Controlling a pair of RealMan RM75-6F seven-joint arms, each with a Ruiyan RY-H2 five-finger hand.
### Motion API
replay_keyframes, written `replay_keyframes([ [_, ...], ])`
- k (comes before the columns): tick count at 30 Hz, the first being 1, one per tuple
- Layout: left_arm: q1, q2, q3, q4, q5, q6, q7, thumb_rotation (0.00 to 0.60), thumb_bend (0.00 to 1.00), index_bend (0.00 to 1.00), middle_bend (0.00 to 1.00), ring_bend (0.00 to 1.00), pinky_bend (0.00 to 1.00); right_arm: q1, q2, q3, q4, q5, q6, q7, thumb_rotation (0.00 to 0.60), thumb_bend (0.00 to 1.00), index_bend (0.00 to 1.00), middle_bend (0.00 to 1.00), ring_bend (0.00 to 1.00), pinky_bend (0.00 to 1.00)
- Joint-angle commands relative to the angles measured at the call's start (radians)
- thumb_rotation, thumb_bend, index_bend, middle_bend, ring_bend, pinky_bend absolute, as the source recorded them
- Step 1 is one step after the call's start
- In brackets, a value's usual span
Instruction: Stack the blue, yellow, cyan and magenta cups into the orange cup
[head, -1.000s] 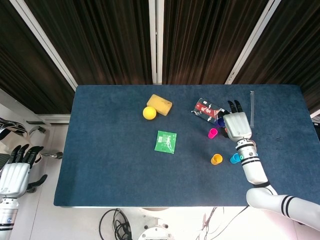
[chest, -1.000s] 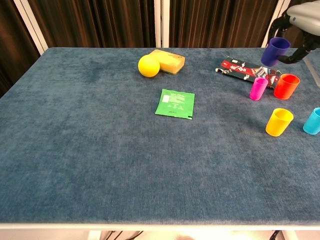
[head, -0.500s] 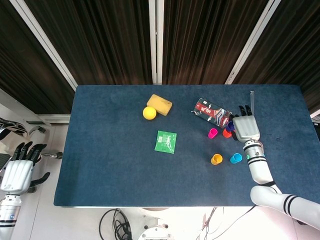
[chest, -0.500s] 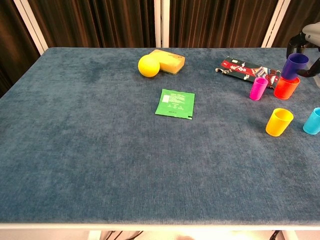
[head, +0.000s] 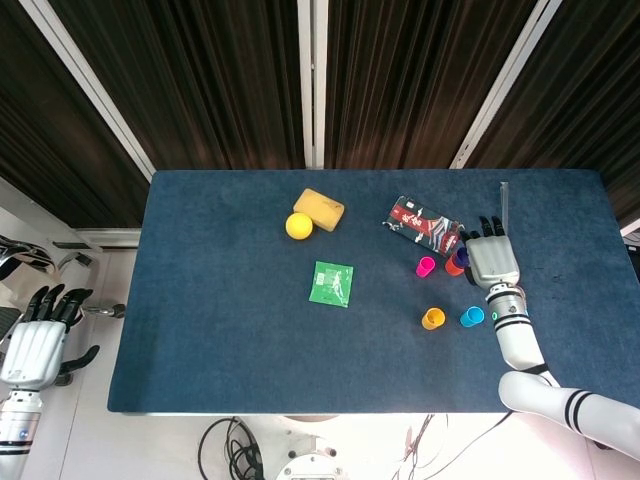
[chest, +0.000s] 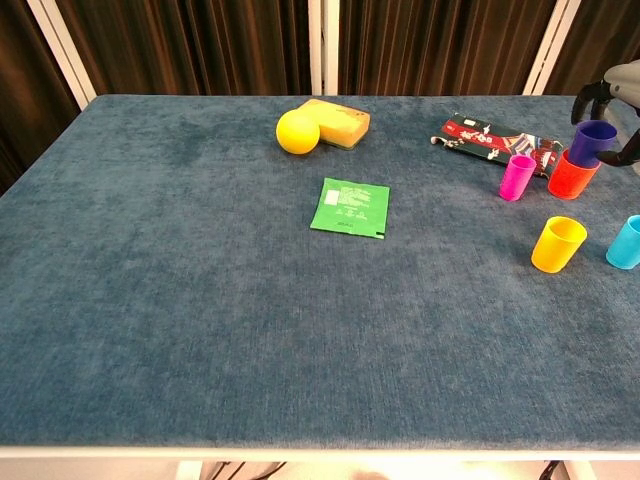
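I have the right hand (head: 493, 262) over the far right part of the table (chest: 200, 300), and its fingers (chest: 586, 95) have opened and are letting go of the blue cup (chest: 591, 143). A second ago that cup hung in the air above the red snack packet (chest: 487, 137); half a second ago it was just over the orange cup (chest: 572, 175). It now sits lower, its base inside the orange cup's mouth, tilted a little. I cannot tell whether it is fully seated.

The magenta cup (chest: 517, 177) stands just to the left of the fingers, close to the orange cup but apart from it. The yellow cup (chest: 557, 244) and the cyan cup (chest: 627, 242) stand nearer to me than the fingers, side by side — neither has moved since the earlier frames.

Further left of the fingers lie the green sachet (chest: 350, 208), the yellow ball (chest: 297, 131) and the sponge (chest: 338, 122), ball and sponge touching, all where they were.

My left hand (head: 32, 340) hangs off the table's left edge, fingers spread and holding nothing — about as it was before.
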Motion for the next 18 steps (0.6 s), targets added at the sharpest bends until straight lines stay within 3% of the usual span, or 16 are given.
replay_keyframes([
  [1, 0.0, 0.0, 0.0, 0.0, -0.001, 0.0, -0.001, 0.6, 0.19, 0.15, 0.14, 0.03, 0.0, -0.002, 0.009, 0.005, -0.012, -0.014, 0.003, 0.023, 0.6, 0.28, 0.05, 0.14, 0.0, 0.0],
  [4, 0.001, 0.0, 0.001, 0.001, -0.002, 0.0, -0.001, 0.6, 0.19, 0.15, 0.14, 0.03, 0.0, -0.012, 0.024, 0.014, -0.044, -0.061, 0.026, 0.071, 0.6, 0.28, 0.04, 0.13, 0.0, 0.0],
  [9, 0.0, 0.0, 0.001, 0.0, -0.003, -0.002, 0.002, 0.6, 0.19, 0.15, 0.14, 0.03, 0.0, -0.046, 0.092, 0.0, -0.197, -0.208, 0.09, 0.146, 0.6, 0.28, 0.05, 0.15, 0.0, 0.0],
  [13, -0.001, -0.002, 0.001, -0.002, -0.002, -0.001, 0.006, 0.6, 0.19, 0.15, 0.14, 0.03, 0.0, -0.079, 0.176, -0.04, -0.371, -0.3, 0.104, 0.174, 0.6, 0.27, 0.12, 0.21, 0.0, 0.0],
  [18, 0.0, -0.003, 0.003, -0.004, -0.001, 0.001, 0.009, 0.6, 0.19, 0.15, 0.14, 0.03, 0.0, -0.107, 0.26, -0.102, -0.512, -0.37, 0.094, 0.157, 0.6, 0.26, 0.15, 0.23, 0.0, 0.0],
])
